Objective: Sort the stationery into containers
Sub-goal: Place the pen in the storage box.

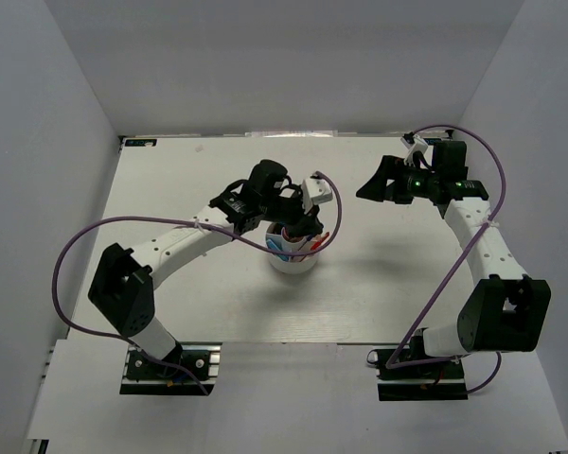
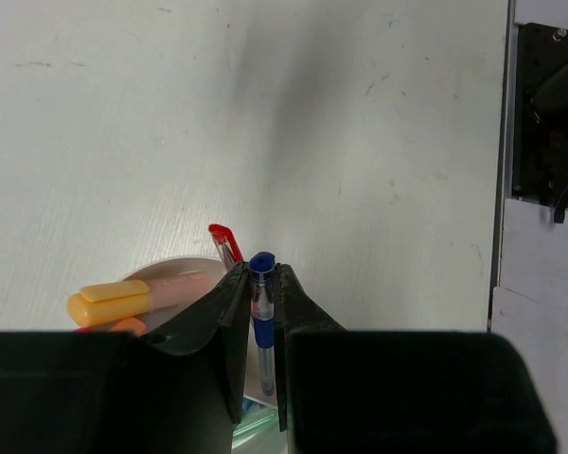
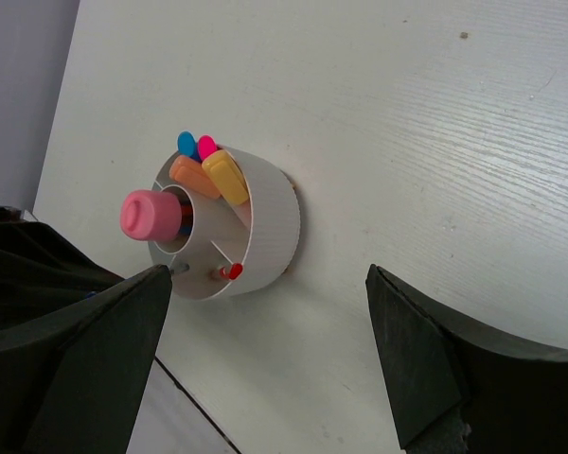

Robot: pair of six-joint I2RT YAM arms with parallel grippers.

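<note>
Fingers (image 2: 229, 326) clamp blue pen (image 2: 261, 272), its tip hidden

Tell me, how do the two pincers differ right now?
The left pincer is shut on a blue pen, while the right pincer is wide open and holds nothing. The left pincer hangs over the white cup, while the right pincer is off to the side, well apart from it. Both are black and have two fingers.
</note>
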